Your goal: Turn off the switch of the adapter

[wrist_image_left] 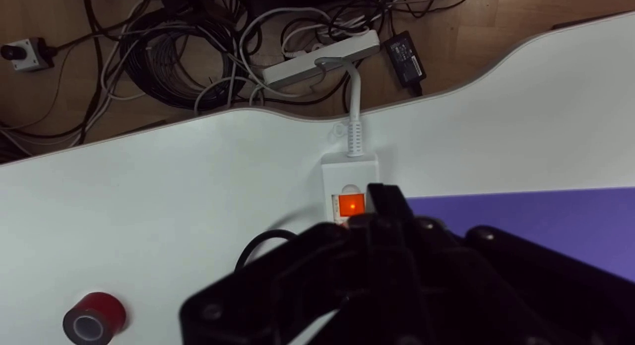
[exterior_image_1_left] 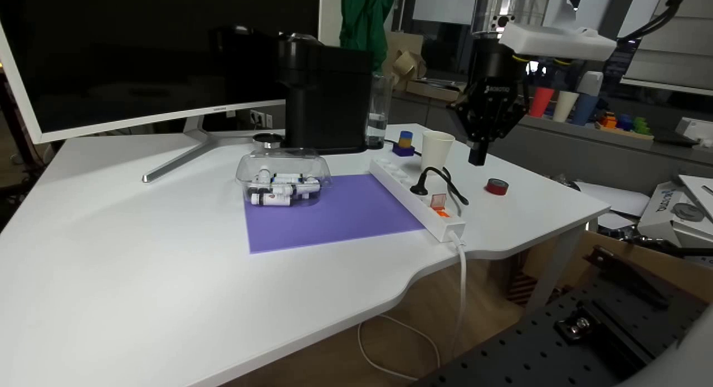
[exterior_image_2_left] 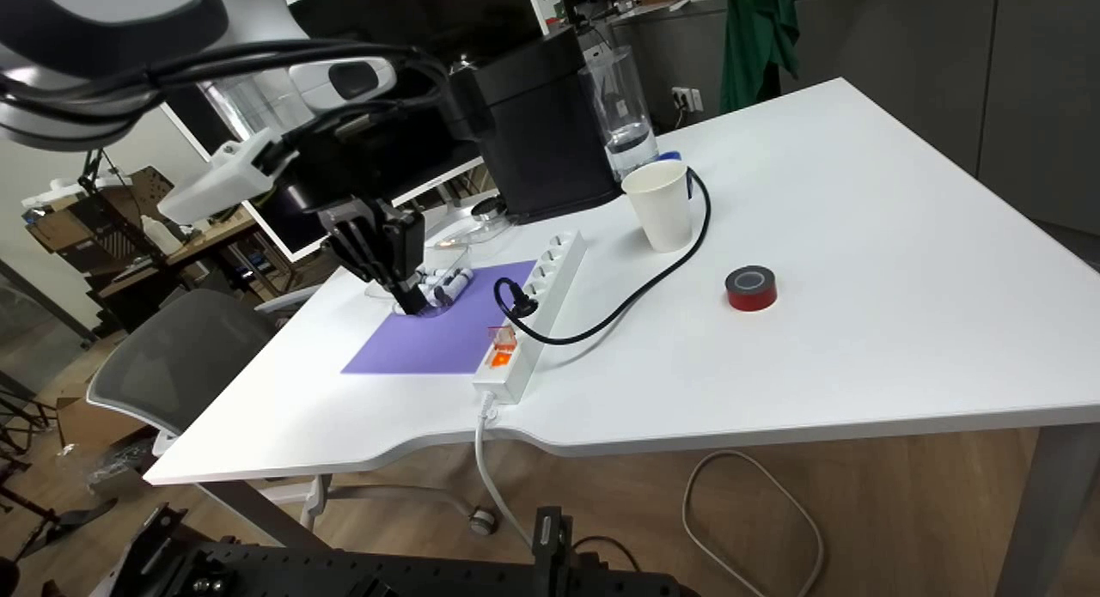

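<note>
Closest to the lens, your black, jointed Robotiq gripper (wrist_image_left: 389, 198) has its fingers together, nothing visible between them. Expect the small orange-red plastic rocker switch (wrist_image_left: 351, 205) to be stiff and springy; press it with the fingertips rather than grasp, sparing the thin, reddish see-through cover (exterior_image_1_left: 438, 201) raised beside it. Its long white plastic power strip (wrist_image_left: 349, 174) looks light and could slide on your smooth white desk (wrist_image_left: 173, 196). In the wrist view the switch lies at nine o'clock from the fingertips, which hang above it, not touching.
</note>
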Controlling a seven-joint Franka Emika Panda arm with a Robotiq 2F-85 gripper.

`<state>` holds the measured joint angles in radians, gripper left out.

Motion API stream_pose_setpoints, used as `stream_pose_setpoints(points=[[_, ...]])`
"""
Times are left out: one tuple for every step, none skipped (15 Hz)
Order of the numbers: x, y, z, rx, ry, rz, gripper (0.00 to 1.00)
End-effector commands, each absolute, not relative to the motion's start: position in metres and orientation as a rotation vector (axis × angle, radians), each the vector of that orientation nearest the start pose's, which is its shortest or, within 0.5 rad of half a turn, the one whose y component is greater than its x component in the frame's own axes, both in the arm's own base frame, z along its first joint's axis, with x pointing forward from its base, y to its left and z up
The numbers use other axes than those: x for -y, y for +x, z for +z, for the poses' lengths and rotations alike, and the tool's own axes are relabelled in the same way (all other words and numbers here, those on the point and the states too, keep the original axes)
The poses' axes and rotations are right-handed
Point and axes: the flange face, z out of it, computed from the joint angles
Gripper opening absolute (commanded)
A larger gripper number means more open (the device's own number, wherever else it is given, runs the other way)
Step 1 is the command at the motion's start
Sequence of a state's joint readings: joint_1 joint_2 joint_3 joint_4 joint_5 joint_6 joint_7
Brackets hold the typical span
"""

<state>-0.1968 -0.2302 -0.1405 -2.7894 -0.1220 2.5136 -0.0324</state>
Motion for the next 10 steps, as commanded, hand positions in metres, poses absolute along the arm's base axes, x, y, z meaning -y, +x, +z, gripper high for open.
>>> stream_pose_setpoints(points=[[0.122,0.359,0.253,-0.328,-3.18,0.089,0.0],[0.123,0.361,0.248,-0.32,-3.184,0.093,0.0],[0.123,0.362,0.242,-0.31,-3.192,0.096,0.0],[0.124,0.364,0.236,-0.298,-3.196,0.099,0.0],[0.124,0.365,0.229,-0.285,-3.202,0.102,0.0],[0.125,0.368,0.223,-0.273,-3.205,0.095,0.0],[0.126,0.37,0.218,-0.261,-3.212,0.083,0.0],[0.127,0.373,0.213,-0.253,-3.218,0.06,0.0],[0.127,0.375,0.208,-0.24,-3.22,0.052,0.0],[0.128,0.378,0.204,-0.236,-3.226,0.043,0.0]])
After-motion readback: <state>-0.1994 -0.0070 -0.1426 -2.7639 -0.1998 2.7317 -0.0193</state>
